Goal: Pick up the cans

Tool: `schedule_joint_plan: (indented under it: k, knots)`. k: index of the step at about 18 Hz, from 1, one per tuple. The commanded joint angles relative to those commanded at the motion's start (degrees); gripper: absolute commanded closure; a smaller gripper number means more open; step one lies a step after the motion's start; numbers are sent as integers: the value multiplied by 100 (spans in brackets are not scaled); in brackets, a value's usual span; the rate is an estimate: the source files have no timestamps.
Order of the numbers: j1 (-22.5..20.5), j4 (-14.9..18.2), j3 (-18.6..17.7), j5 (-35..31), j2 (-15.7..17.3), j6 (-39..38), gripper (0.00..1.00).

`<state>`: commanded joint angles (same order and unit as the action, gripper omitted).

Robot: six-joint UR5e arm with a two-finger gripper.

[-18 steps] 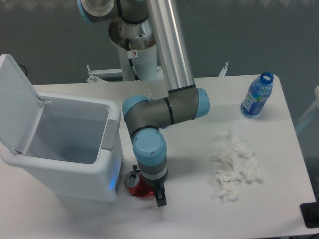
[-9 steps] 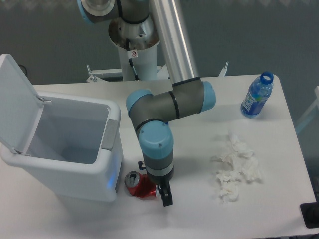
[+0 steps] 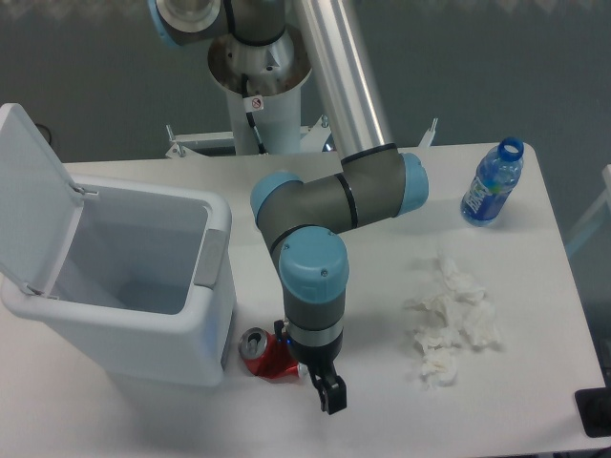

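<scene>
Camera | red can (image 3: 267, 354) lying beside bin (image 3: 143, 315) | hand (image 3: 325, 382) raised just right of can, finger state unclear

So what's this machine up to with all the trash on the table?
A robot arm has its gripper low over the table, right beside a crushed red can that lies next to an open white bin. The can is on the table, not lifted. The gripper is not gripping it. A blue bottle and crumpled tissue sit untouched to the side.

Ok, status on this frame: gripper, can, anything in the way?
Gripper above the table, just right of the can; jaw state unclear. Red can on its side, not lifted. White bin close on its left; arm hides the can's right end.
</scene>
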<state>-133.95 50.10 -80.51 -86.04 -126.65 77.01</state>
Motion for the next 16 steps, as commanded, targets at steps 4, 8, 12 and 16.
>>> schedule_joint_plan:
  k: [4, 8, 12, 16]
  knots:
    - [53, -193, 9, 53, -114, -563, 0]
    - [62, -211, 18, 53, -176, -704, 0]
    - [62, -211, 35, 53, -202, -722, 0]
    - [53, -211, 70, 44, -211, -888, 0]
